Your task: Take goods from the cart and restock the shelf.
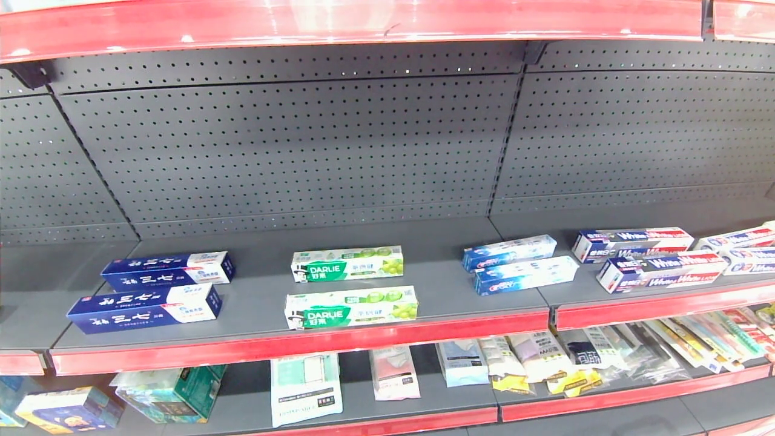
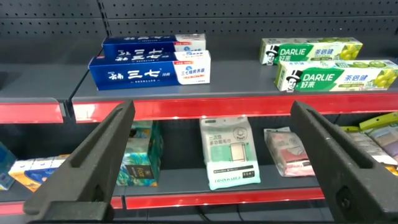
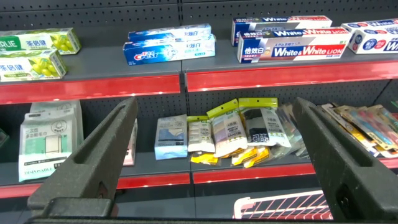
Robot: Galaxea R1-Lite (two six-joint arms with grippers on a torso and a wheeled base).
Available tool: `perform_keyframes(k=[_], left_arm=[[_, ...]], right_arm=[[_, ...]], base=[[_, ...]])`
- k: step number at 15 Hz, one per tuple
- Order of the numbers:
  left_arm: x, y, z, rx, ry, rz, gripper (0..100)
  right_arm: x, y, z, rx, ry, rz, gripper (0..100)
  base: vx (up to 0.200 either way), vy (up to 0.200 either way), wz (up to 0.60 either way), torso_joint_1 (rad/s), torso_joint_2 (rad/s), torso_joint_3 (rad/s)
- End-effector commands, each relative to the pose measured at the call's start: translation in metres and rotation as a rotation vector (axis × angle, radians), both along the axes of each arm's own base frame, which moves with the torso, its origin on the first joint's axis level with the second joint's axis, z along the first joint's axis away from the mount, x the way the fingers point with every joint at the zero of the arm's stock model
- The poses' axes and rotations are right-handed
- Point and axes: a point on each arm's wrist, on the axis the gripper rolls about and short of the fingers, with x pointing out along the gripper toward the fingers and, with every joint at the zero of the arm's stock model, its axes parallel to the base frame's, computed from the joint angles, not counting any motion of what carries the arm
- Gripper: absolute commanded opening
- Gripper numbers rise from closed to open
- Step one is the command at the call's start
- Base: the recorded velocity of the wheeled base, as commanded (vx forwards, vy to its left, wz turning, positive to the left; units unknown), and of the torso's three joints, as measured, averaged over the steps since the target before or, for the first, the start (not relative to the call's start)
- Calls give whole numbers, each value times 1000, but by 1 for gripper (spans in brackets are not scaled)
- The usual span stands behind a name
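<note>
The grey shelf (image 1: 254, 330) with a red front edge carries pairs of toothpaste boxes: two dark blue boxes (image 1: 145, 307) at the left, two green and white boxes (image 1: 351, 307) in the middle, two light blue boxes (image 1: 525, 275) right of them, and white, red and blue boxes (image 1: 661, 270) at the far right. My left gripper (image 2: 214, 165) is open and empty in front of the shelf, facing the dark blue boxes (image 2: 149, 69) and green boxes (image 2: 336, 74). My right gripper (image 3: 217, 165) is open and empty, facing the light blue boxes (image 3: 169, 50).
The lower shelf holds a teal carton (image 1: 172, 393), flat packets (image 1: 306, 387) and hanging packs (image 1: 545, 360). A white wire cart rim (image 3: 280, 208) lies below my right gripper. Bare shelf surface lies between the toothpaste pairs and behind them, up to the perforated back panel (image 1: 303, 145).
</note>
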Motion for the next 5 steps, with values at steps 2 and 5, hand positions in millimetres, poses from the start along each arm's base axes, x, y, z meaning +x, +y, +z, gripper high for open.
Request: perform_keyframes(k=[2,5], left_arm=[[0,0,0,-1,2,1,100],[0,0,0,-1,2,1,100]], right_arm=[[0,0,0,-3,1,0,100],[0,0,0,-2,1,0,100]], base=[[0,0,0,0,0,0],[0,0,0,0,0,0]])
